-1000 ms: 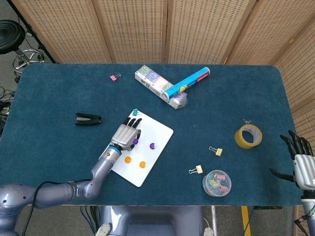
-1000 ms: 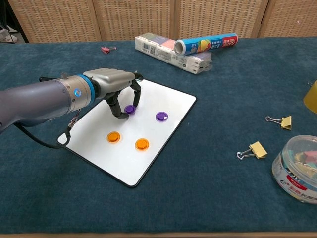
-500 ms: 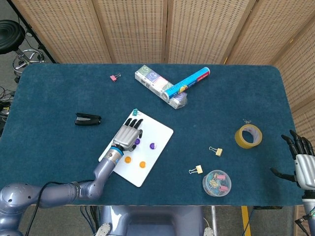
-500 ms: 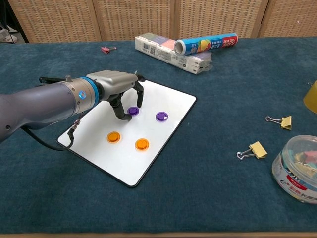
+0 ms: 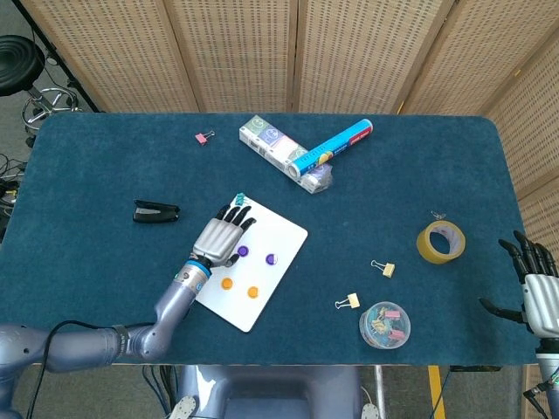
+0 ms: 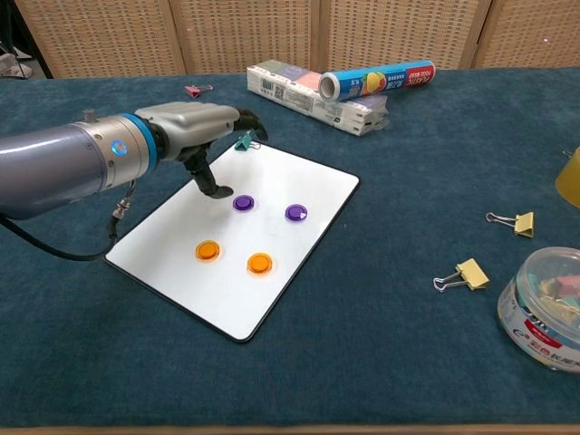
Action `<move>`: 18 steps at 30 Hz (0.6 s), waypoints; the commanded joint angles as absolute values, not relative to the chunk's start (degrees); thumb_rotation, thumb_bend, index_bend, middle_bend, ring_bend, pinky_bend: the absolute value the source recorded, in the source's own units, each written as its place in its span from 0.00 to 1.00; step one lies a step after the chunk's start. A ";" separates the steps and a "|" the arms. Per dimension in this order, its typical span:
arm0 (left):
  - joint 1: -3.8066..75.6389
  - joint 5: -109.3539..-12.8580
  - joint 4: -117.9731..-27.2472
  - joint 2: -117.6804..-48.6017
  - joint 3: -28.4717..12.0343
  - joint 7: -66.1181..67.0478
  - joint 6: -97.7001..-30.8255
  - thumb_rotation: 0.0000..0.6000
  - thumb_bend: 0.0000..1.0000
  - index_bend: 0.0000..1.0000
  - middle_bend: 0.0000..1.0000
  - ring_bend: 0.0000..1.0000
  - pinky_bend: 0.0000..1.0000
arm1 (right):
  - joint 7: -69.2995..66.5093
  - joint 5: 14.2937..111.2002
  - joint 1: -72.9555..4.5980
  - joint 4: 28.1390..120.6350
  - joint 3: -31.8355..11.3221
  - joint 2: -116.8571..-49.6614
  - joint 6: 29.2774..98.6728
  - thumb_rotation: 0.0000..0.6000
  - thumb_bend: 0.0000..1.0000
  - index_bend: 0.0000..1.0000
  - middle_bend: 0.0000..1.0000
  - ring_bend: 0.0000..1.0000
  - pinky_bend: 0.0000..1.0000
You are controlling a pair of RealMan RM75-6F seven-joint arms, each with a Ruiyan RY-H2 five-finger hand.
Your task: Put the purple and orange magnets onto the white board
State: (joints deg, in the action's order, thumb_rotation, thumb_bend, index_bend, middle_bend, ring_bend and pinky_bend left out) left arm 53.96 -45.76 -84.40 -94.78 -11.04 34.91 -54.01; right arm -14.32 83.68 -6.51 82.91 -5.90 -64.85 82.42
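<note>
The stapler (image 5: pixel 155 211) lies on the bench (image 5: pixel 105 175) at about nine o'clock from the white board (image 5: pixel 281 229), well apart from it. The left robot hand (image 5: pixel 220 239) hangs over the board's ten o'clock corner, fingers spread and slightly curled, holding nothing; in the chest view its thumb points down just beside one magnet, and I cannot tell whether it touches the board. A small teal clip (image 6: pixel 243 141) sits at that same corner, partly behind the fingers.

All four magnets are on the board: two purple magnets (image 6: pixel 243 203) at its twelve to three o'clock part, and two orange magnets (image 6: pixel 207 250) toward six o'clock, none touching another. So the task looks finished or nearly so.

They look like small, stiff, light discs with smooth tops, likely slippery; the rim, pinched between thumb and a fingertip, is the place to take hold. If the board is steel they would cling and need a firm lift or a slide.

At the far right the right robot hand (image 5: pixel 534 279) is cut off by the picture's edge, fingers apart, empty as far as shows. Whether the magnets have any raised grip is too small to make out.
</note>
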 commanded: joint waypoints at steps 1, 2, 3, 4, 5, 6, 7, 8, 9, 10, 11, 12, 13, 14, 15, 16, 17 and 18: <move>51.16 -49.94 -90.21 -90.20 -10.33 34.17 -59.39 1.00 0.30 0.11 0.00 0.00 0.00 | -14.22 83.80 -6.48 83.02 -5.88 -64.82 82.55 1.00 0.03 0.12 0.00 0.00 0.00; 50.65 -50.68 -90.97 -89.53 -10.15 33.82 -60.10 1.00 0.30 0.07 0.00 0.00 0.00 | -14.19 83.86 -6.47 83.06 -5.86 -64.81 82.60 1.00 0.03 0.12 0.00 0.00 0.00; 49.14 -52.85 -92.70 -87.84 -9.64 32.69 -62.29 1.00 0.30 0.04 0.00 0.00 0.00 | -14.01 84.03 -6.44 83.15 -5.81 -64.81 82.75 1.00 0.03 0.12 0.00 0.00 0.00; 47.90 -54.78 -93.89 -86.60 -9.01 31.62 -63.83 1.00 0.30 0.02 0.00 0.00 0.00 | -13.88 84.16 -6.41 83.24 -5.78 -64.82 82.88 1.00 0.03 0.12 0.00 0.00 0.00; 46.71 -56.64 -94.79 -85.44 -8.36 30.49 -65.17 1.00 0.30 0.00 0.00 0.00 0.00 | -13.77 84.31 -6.39 83.33 -5.76 -64.84 83.04 1.00 0.03 0.12 0.00 0.00 0.00; 45.21 -58.80 -95.66 -83.99 -7.55 28.93 -66.69 1.00 0.30 0.00 0.00 0.00 0.00 | -13.59 84.51 -6.38 83.41 -5.72 -64.87 83.20 1.00 0.03 0.11 0.00 0.00 0.00; 44.57 -59.83 -96.01 -83.36 -7.15 28.15 -67.24 1.00 0.30 0.00 0.00 0.00 0.00 | -13.51 84.56 -6.38 83.45 -5.71 -64.89 83.26 1.00 0.03 0.11 0.00 0.00 0.00; 43.38 -61.29 -96.49 -82.31 -6.55 26.87 -68.39 1.00 0.30 0.00 0.00 0.00 0.00 | -13.36 84.69 -6.38 83.53 -5.69 -64.91 83.35 1.00 0.03 0.11 0.00 0.00 0.00; 41.10 -63.41 -97.15 -80.52 -5.47 24.69 -70.76 1.00 0.30 0.00 0.00 0.00 0.00 | -13.12 84.98 -6.38 83.65 -5.61 -64.95 83.55 1.00 0.03 0.11 0.00 0.00 0.00; 39.53 -65.25 -97.50 -79.35 -4.58 22.87 -72.31 1.00 0.30 0.00 0.00 0.00 0.00 | -12.97 85.15 -6.38 83.75 -5.55 -64.97 83.63 1.00 0.03 0.11 0.00 0.00 0.00; 37.65 -67.74 -97.61 -78.02 -3.43 20.42 -74.08 1.00 0.30 0.00 0.00 0.00 0.00 | -12.81 85.35 -6.37 83.86 -5.47 -64.98 83.74 1.00 0.03 0.10 0.00 0.00 0.00; 35.86 -69.25 -97.61 -77.03 -2.57 18.28 -75.87 1.00 0.30 0.00 0.00 0.00 0.00 | -12.69 85.60 -6.38 83.95 -5.37 -64.97 83.81 1.00 0.03 0.10 0.00 0.00 0.00; 34.23 -70.82 -97.51 -76.13 -1.64 16.37 -77.44 1.00 0.30 0.00 0.00 0.00 0.00 | -12.55 85.79 -6.38 84.04 -5.30 -64.97 83.90 1.00 0.03 0.10 0.00 0.00 0.00; 32.12 -72.75 -97.29 -74.90 -0.33 14.03 -79.36 1.00 0.30 0.00 0.00 0.00 0.00 | -12.31 86.04 -6.36 84.16 -5.25 -64.99 84.13 1.00 0.03 0.10 0.00 0.00 0.00; 30.48 -73.81 -97.08 -74.12 0.50 12.44 -80.89 1.00 0.30 0.00 0.00 0.00 0.00 | -11.99 86.26 -6.34 84.22 -5.22 -65.02 84.35 1.00 0.03 0.10 0.00 0.00 0.00; 28.86 -74.82 -96.79 -73.37 1.39 11.02 -82.34 1.00 0.30 0.00 0.00 0.00 0.00 | -11.44 86.46 -6.31 84.19 -5.19 -65.06 84.60 1.00 0.03 0.10 0.00 0.00 0.00; 26.67 -75.85 -96.43 -72.39 2.51 9.14 -84.21 1.00 0.30 0.00 0.00 0.00 0.00 | -10.10 86.67 -6.25 84.02 -5.20 -65.14 85.04 1.00 0.03 0.10 0.00 0.00 0.00; 25.06 -76.39 -96.21 -71.69 3.27 7.76 -85.50 1.00 0.30 0.00 0.00 0.00 0.00 | -8.70 86.76 -6.17 83.80 -5.26 -65.25 85.45 1.00 0.03 0.10 0.00 0.00 0.00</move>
State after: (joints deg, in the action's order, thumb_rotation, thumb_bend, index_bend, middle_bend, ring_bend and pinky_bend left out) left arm 29.73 -73.73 -96.52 -74.82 0.07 12.22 -81.12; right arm -10.56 86.43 -6.29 84.05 -5.24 -65.09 84.75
